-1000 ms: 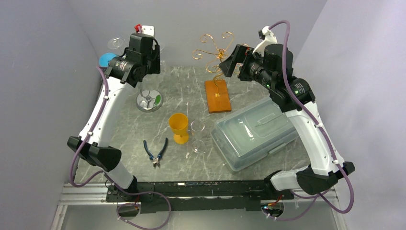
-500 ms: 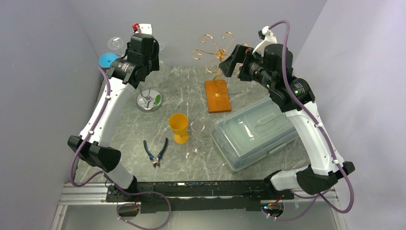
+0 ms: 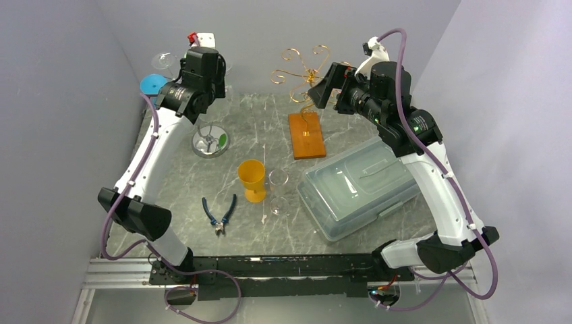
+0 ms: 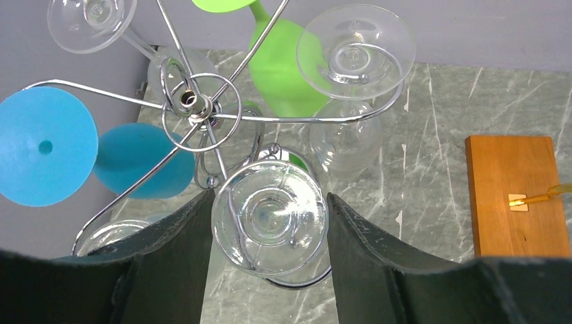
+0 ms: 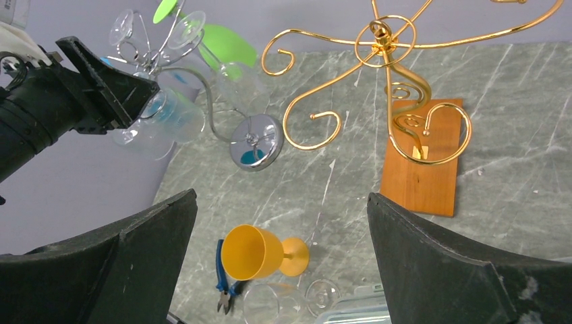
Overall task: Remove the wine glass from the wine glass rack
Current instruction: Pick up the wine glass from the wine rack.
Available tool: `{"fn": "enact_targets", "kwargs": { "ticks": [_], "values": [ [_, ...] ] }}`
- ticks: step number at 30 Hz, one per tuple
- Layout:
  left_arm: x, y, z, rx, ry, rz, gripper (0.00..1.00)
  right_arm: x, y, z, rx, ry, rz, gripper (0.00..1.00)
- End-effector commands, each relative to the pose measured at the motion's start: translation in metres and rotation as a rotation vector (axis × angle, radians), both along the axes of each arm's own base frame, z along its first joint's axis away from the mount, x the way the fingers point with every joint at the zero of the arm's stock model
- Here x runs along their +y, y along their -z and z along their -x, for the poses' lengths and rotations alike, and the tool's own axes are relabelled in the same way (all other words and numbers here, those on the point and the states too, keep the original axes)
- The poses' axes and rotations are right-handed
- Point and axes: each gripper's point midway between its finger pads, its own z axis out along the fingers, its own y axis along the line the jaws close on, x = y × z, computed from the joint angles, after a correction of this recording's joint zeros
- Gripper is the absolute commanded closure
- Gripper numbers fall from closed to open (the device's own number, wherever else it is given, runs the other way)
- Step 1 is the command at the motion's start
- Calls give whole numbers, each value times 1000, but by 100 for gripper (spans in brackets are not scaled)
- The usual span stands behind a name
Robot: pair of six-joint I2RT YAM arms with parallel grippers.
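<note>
Jaws of left gripper (image 4: 270, 197) pinch clear wine glass (image 4: 270, 226) hanging on chrome wire rack (image 4: 195, 108); arm moved rearward; right gripper (image 5: 281, 197) jaws spread wide.

On the desk (image 3: 270, 118), the rack (image 3: 210, 142) stands far left and the stand (image 3: 307, 135) far centre. A cup (image 3: 251, 179) sits mid-desk, a glass (image 3: 278, 192) lying just right of it, pliers (image 3: 219, 214) near left, a box (image 3: 357, 185) right.
</note>
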Motion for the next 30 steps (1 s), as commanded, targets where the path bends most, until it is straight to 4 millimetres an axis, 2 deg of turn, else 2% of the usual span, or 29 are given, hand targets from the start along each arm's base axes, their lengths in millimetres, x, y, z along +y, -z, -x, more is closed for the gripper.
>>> {"fn": "enact_targets", "kwargs": {
  "ticks": [1,18,30],
  "values": [
    [-6,-43,-14,-161,-15,81,81,-5,-14,0,-43,21,-3,0],
    [-13,-41,-20,-211,1,122,83,-6,-17,1,-49,24,-1,0],
    [-37,-41,-11,-202,62,124,83,-5,-17,1,-48,20,-8,0]
  ]
}}
